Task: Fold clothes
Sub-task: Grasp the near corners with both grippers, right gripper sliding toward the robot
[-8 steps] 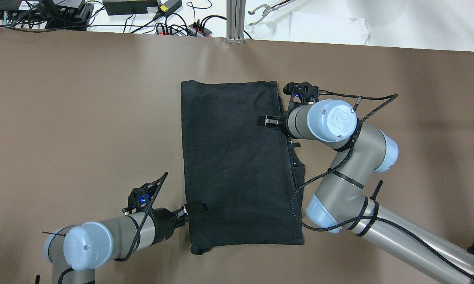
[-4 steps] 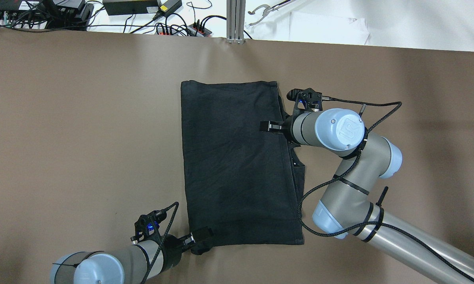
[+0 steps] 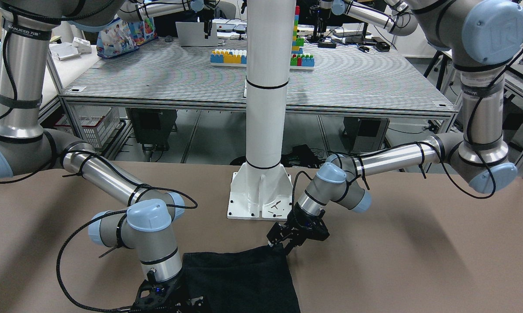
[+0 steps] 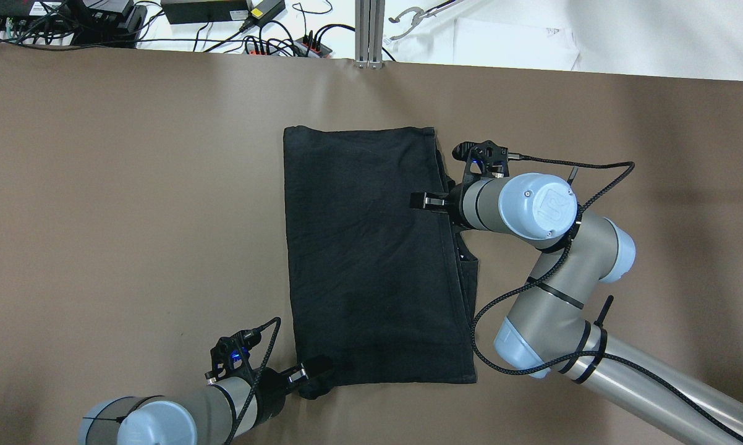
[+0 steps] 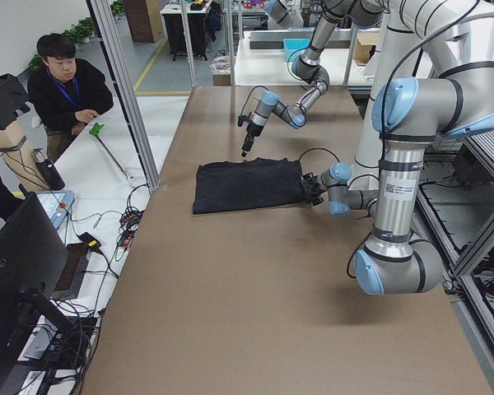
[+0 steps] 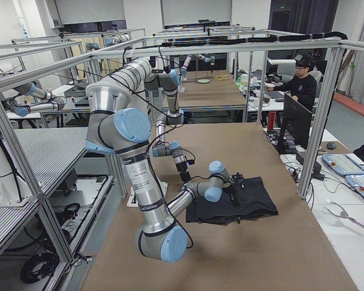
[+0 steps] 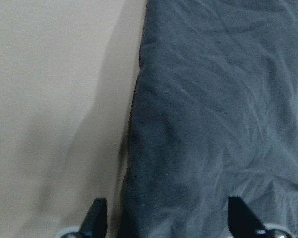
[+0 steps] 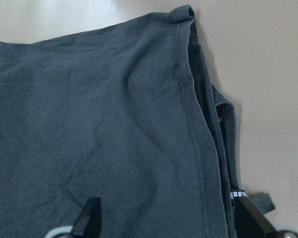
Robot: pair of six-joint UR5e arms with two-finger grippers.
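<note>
The clothes are one black garment [image 4: 371, 259], lying flat as a rough rectangle at the middle of the brown table [image 4: 130, 185]. My left gripper [image 4: 313, 374] sits low at its near-left corner. In the left wrist view its fingertips [image 7: 97, 218] stand wide apart, open, with the garment [image 7: 213, 124] edge between them. My right gripper [image 4: 421, 201] hovers over the right hemmed edge, also open. Its fingers [image 8: 89, 215] straddle the hem of the garment [image 8: 114, 124], where layered edges and a small tag show. The front-facing view shows the left gripper [image 3: 283, 243] at the garment's [image 3: 244, 278] corner.
The robot's white pedestal base [image 3: 259, 195] stands at the table's near side. Cables and power strips [image 4: 272, 43] lie beyond the far edge beside an aluminium post [image 4: 368, 31]. A person [image 5: 66, 82] sits past the far side. Bare brown table surrounds the garment.
My left gripper has moved from the garment's left edge down to its near-left corner. The right gripper has shifted slightly right and toward the robot. The garment lies as before.
</note>
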